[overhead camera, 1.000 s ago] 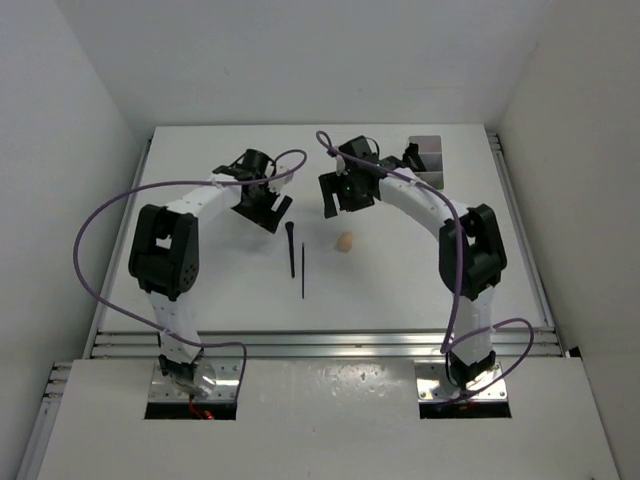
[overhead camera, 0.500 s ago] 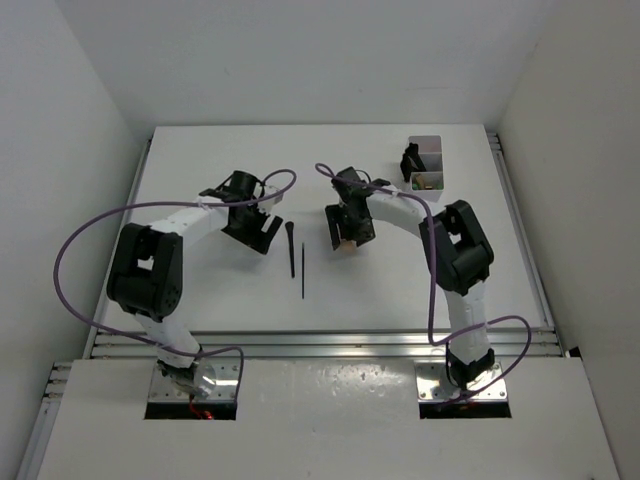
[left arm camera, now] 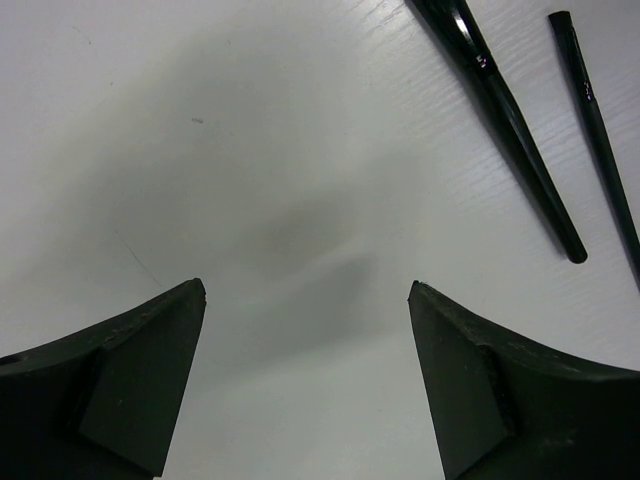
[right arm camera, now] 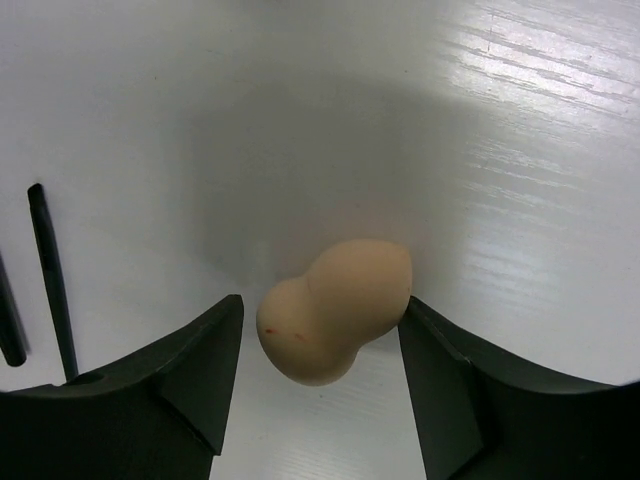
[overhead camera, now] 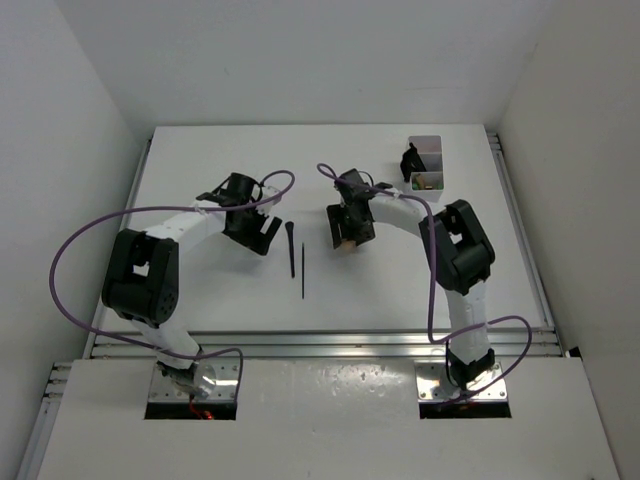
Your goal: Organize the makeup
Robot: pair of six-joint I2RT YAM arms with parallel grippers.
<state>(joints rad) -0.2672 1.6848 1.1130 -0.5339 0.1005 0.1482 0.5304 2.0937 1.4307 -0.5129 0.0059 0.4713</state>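
Observation:
A beige egg-shaped sponge (right arm camera: 335, 310) lies on the white table between the fingers of my right gripper (right arm camera: 320, 300). The gripper is open; its right fingertip (right arm camera: 420, 330) touches the sponge and the left one stands a little apart. From above, only the sponge's edge (overhead camera: 344, 244) peeks out under the right gripper (overhead camera: 345, 236). Two thin black brushes (overhead camera: 289, 250) (overhead camera: 302, 270) lie side by side at mid-table. My left gripper (overhead camera: 255, 232) is open and empty, low over bare table just left of them. They show in the left wrist view, a thick one (left arm camera: 500, 100) and a thin one (left arm camera: 600, 130).
A translucent white compartment box (overhead camera: 431, 145) stands at the back right, with dark items in one cell and small tan ones in another. The brushes' ends show at the left of the right wrist view (right arm camera: 50, 280). White walls enclose the table.
My right gripper has come down from the back onto the sponge and now straddles it. My left gripper has shifted slightly toward the front. Little has moved in the last half second.

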